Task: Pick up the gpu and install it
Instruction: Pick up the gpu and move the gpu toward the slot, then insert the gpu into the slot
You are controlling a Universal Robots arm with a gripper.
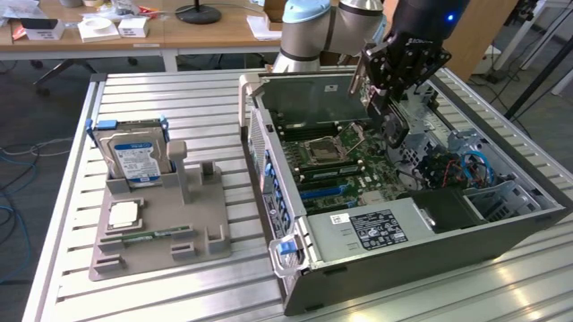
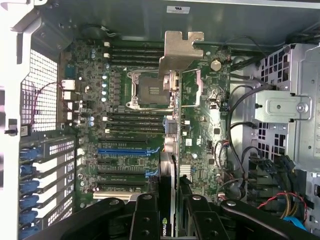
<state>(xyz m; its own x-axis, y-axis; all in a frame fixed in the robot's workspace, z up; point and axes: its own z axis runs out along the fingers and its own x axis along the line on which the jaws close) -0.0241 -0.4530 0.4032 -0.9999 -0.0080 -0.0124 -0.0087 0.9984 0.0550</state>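
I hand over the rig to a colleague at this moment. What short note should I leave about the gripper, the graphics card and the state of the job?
Gripper: shut on the graphics card, which stands on edge between the fingers.
Position: the card hangs over the motherboard inside the open computer case. It appears to touch no slot.
Done: card picked up and brought into the case.
Left: the card is not yet seated in a slot.
Also: the tray at the exterior view's left holds the hard drive.
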